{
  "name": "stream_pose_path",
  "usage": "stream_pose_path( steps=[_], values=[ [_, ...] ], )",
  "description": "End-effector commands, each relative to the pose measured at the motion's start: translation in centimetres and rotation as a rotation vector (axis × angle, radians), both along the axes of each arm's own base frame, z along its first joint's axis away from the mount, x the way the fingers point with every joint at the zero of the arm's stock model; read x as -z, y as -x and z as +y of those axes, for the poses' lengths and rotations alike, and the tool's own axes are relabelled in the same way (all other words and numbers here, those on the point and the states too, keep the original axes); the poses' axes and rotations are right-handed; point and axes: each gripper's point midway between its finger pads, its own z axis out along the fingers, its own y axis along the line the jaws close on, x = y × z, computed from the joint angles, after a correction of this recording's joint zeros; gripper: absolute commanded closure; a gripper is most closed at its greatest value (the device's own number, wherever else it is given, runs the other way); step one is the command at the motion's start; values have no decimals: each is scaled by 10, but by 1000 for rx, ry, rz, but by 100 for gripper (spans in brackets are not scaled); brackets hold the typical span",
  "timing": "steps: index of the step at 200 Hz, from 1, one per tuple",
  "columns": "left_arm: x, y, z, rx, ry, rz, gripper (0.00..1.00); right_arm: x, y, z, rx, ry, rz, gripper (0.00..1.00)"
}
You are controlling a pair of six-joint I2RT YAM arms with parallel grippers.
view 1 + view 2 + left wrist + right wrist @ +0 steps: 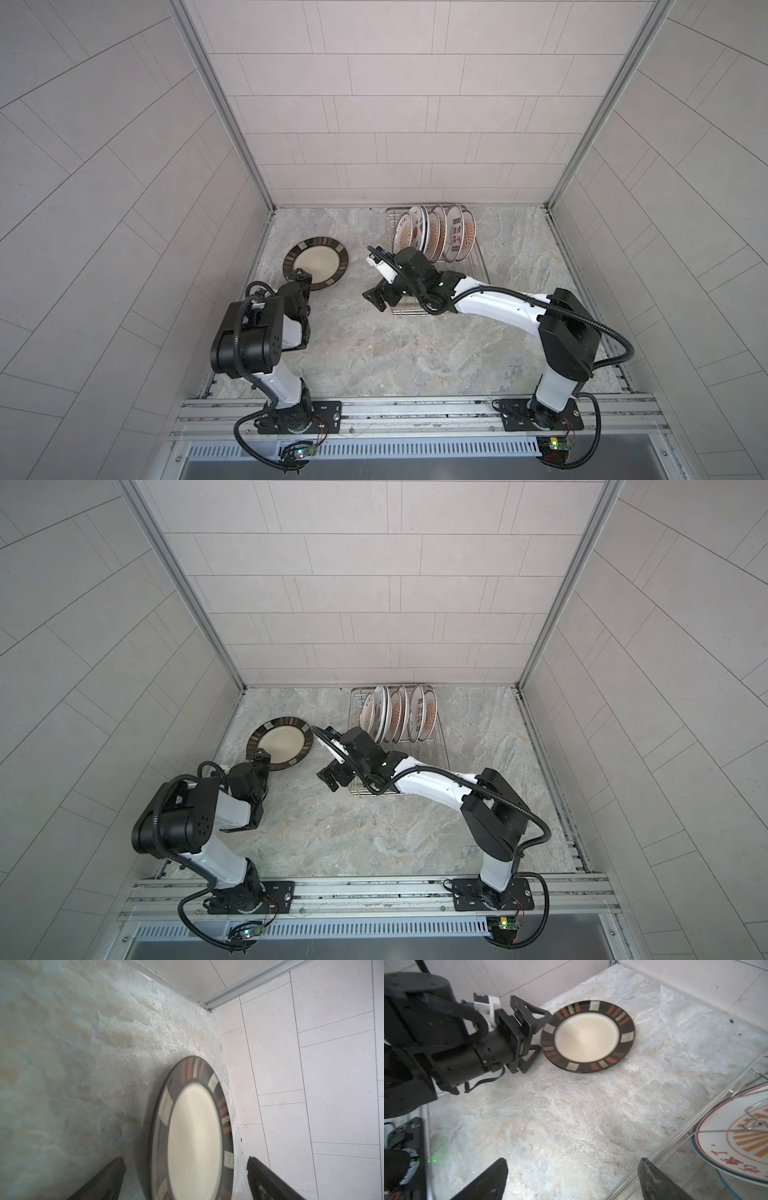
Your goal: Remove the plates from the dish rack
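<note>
In the left wrist view the striped plate (195,1136) is smeared and runs out of frame, as do the left gripper (185,1159) fingers (108,1178). The right wrist view crops the sunburst plate (737,1142) and the dish rack (685,1140). In both top views the right arm (490,299) covers the dish rack's lower left, and the racked plates (432,235) carry characters too small to read.

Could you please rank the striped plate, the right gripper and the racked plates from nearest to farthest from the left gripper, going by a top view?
From the left gripper:
1. Striped plate: at its tips, on the left.
2. Right gripper: in the middle.
3. Racked plates: at the back, right of centre.
</note>
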Motion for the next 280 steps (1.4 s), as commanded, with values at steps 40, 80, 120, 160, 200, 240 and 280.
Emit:
stream_pose_path(
  steps=[40, 80, 120, 160, 200, 240, 280],
  values=[
    [-17, 36, 4, -2, -79, 65, 0, -61, 19, -48, 103, -43, -164, 0],
    [-42, 58, -4, 29, -99, 48, 0, -85, 34, -85, 193, -149, -220, 0],
    [-74, 66, -36, 212, -143, -74, 0, -109, 42, -129, 351, -264, -248, 0],
    [-93, 73, -80, 426, -141, -214, 0, -107, 38, -147, 447, -305, -250, 0],
    [-133, 83, -135, 649, -228, -400, 0, -106, 18, -155, 550, -260, -236, 1],
    [-154, 97, -180, 832, -284, -495, 0, -104, -8, -155, 617, -208, -202, 2],
    [-163, 105, -219, 961, -325, -529, 1, -96, -41, -156, 679, -144, -160, 10]
  ],
)
